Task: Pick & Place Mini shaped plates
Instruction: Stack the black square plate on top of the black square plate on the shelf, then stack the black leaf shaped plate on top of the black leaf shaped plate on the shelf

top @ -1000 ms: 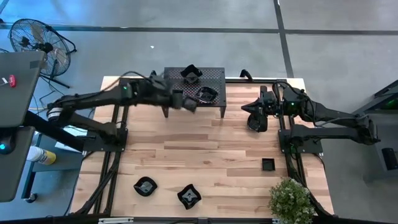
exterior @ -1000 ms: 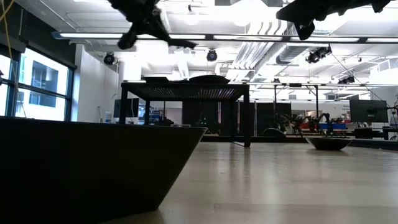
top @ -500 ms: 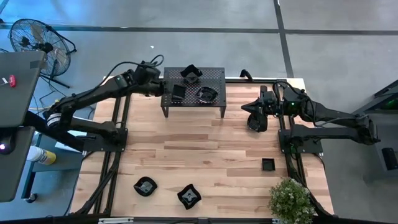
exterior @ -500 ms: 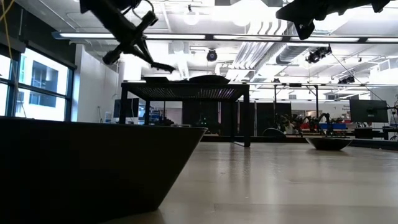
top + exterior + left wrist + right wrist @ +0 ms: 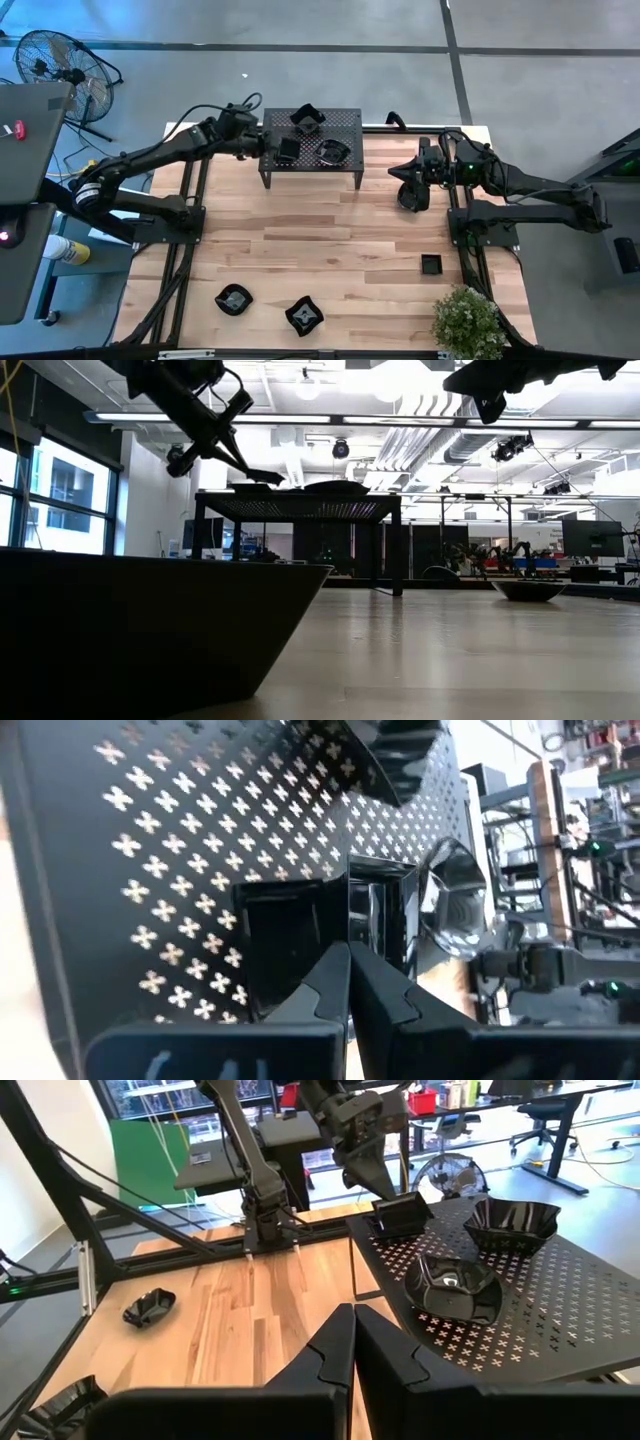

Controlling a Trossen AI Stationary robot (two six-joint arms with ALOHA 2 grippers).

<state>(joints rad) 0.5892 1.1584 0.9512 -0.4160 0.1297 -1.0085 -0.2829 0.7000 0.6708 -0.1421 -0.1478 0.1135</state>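
Lettering: none legible on any item. Left gripper (image 5: 272,146), fingers pressed together on the rim of a square plate (image 5: 287,148), holds it tilted at the near corner of the perforated rack (image 5: 345,119); a second ago this gripper hung with the plate over the left part of the rack. Beyond it on the rack sit a wavy-rimmed plate (image 5: 332,151) and another plate (image 5: 306,118). Right gripper (image 5: 410,190) waits with fingers closed beside the rack, unchanged. Four plates (image 5: 234,298) lie well apart on the table (image 5: 330,240). Low view shows only silhouettes.
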